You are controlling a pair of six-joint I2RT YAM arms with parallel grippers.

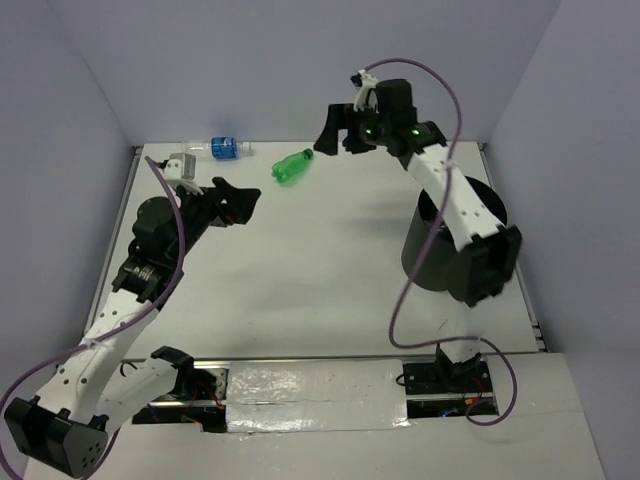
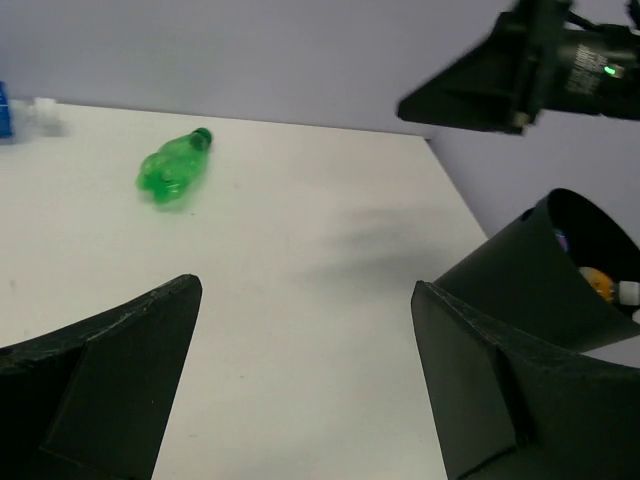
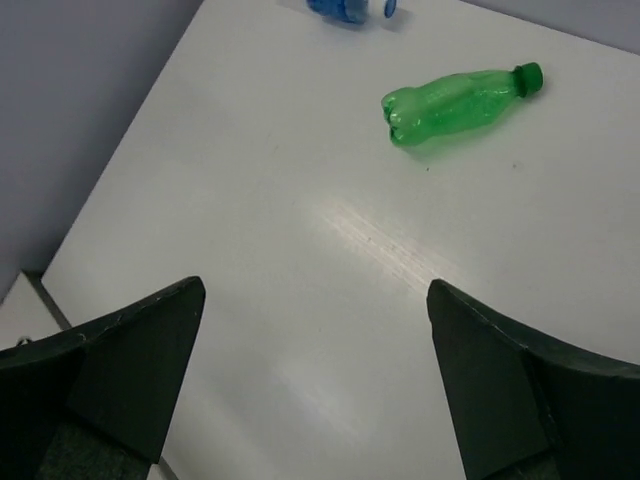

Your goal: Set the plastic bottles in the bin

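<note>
A green bottle lies on its side at the back of the white table; it also shows in the left wrist view and the right wrist view. A clear bottle with a blue label lies at the back wall, left of the green one, and is cut off at the frame edge in both wrist views. The black bin stands at the right, partly behind the right arm; an orange bottle shows inside it. My left gripper is open and empty, below-left of the green bottle. My right gripper is open and empty, raised just right of it.
Grey walls close the table at the back and sides. The right arm's links pass over the bin's rim. The right gripper hangs in the air at the top right of the left wrist view.
</note>
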